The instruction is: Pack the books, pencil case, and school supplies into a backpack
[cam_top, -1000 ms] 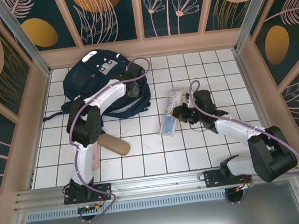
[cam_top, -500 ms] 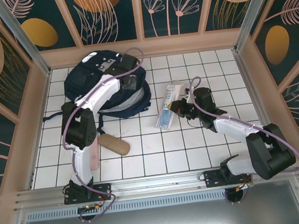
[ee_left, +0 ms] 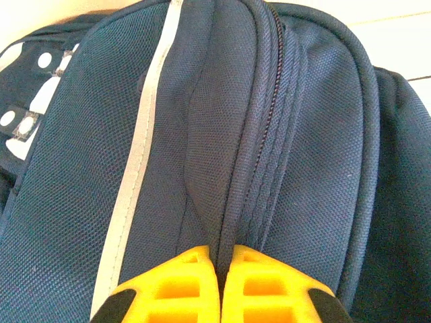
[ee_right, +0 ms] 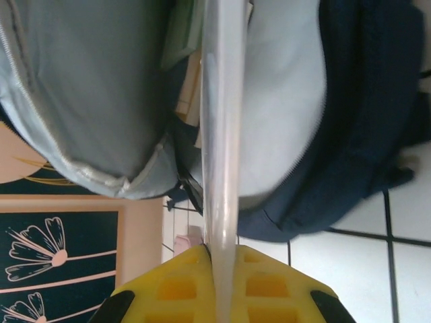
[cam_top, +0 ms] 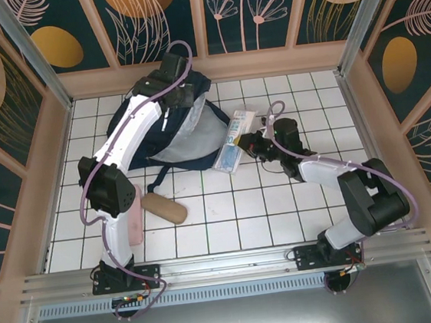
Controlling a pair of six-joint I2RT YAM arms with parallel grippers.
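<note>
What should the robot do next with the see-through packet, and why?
Probably slide the flat clear plastic packet forward into the large navy-blue fabric backpack. The right fingers pinch it edge-on, aimed at the pale-lined mouth, which the left fingers hold open by the top fabric.

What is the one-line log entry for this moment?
left gripper: shut on backpack fabric by zip | right gripper: shut on clear packet, aimed at open backpack | tan pouch, pink case: on table

Left end effector [ee_left: 218, 264] and right end effector [ee_right: 222, 261] are both pinched closed.
</note>
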